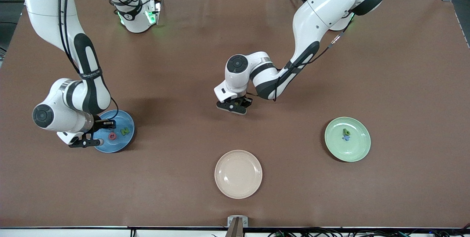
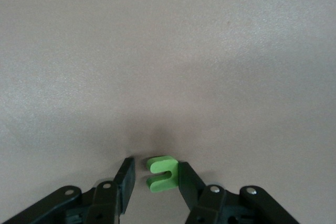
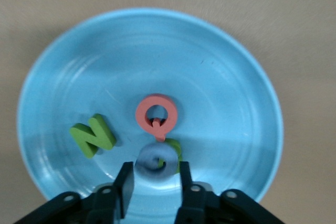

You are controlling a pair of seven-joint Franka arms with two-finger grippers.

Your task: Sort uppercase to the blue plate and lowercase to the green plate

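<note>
The blue plate [image 1: 123, 143] [image 3: 210, 66] sits at the right arm's end of the table. In it lie a coral Q [image 1: 112, 136] [image 3: 143, 114], a green N [image 1: 125, 131] [image 3: 93, 135] and a green B [image 3: 175, 148], mostly covered by a blue G [image 3: 149, 153]. My right gripper [image 1: 106, 125] [image 3: 155, 169] hangs low over this plate, open, with the blurred G just off its fingertips and gaps on both sides. My left gripper [image 1: 235, 105] [image 2: 156, 166] is down at mid-table, open around a green u/n letter [image 2: 163, 174]. One finger [image 2: 186, 177] touches the letter and the other stands clear.
The green plate [image 1: 358, 149] lies toward the left arm's end with a green letter [image 1: 346, 132] and a blue x [image 1: 346, 138] in it. A cream plate [image 1: 238, 174] sits nearer the front camera, below the left gripper in the front view.
</note>
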